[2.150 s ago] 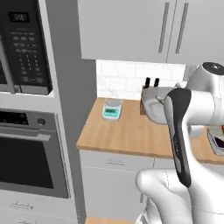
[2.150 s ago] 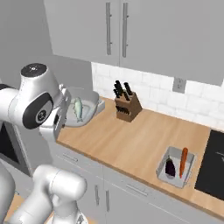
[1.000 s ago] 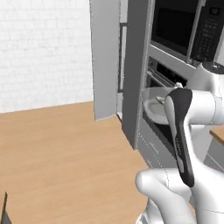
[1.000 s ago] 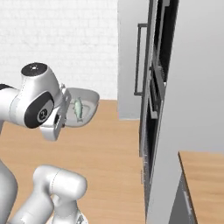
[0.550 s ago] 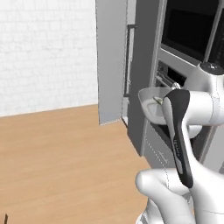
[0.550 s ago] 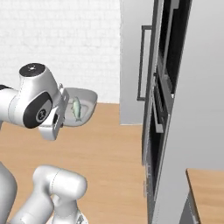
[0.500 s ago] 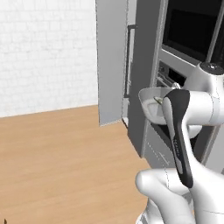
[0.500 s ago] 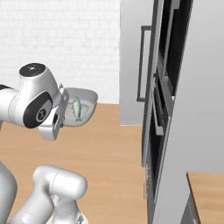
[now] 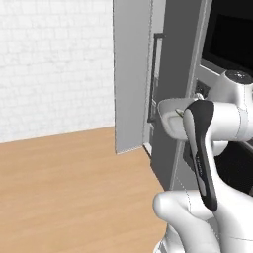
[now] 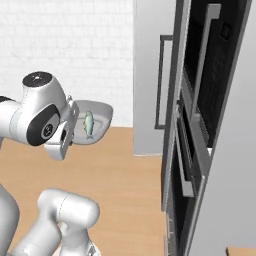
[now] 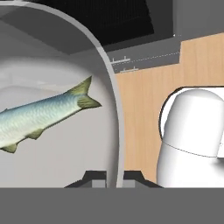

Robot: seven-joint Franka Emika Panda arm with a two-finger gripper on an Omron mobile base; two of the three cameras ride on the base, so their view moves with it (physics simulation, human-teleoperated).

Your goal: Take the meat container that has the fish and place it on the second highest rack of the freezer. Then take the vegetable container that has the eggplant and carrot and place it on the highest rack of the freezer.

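The meat container is a pale grey bowl (image 10: pixel 100 116) held up in the air, with the slim silvery-green fish (image 10: pixel 89 124) lying inside. My gripper (image 11: pixel 113 176) is shut on the bowl's rim (image 11: pixel 111 96), one fingertip on each side of it, and the fish (image 11: pixel 41 117) rests just left of the rim. From the left base the bowl (image 9: pixel 170 109) peeks out behind my forearm. The freezer (image 10: pixel 150 75) stands ahead with its dark bar handle (image 10: pixel 162 82). Its racks are hidden. The vegetable container with the eggplant and carrot is out of view.
A built-in oven column (image 10: pixel 210 115) with dark glass fronts stands close on the right of the freezer (image 9: pixel 131 74). Wooden floor (image 9: pixel 64 188) stretches to a white brick wall (image 9: pixel 54 64) on the left.
The whole picture has shifted: the base has moved, and the freezer and oven column now stand nearer and larger. The bowl with the fish stays in my grip at the same height.
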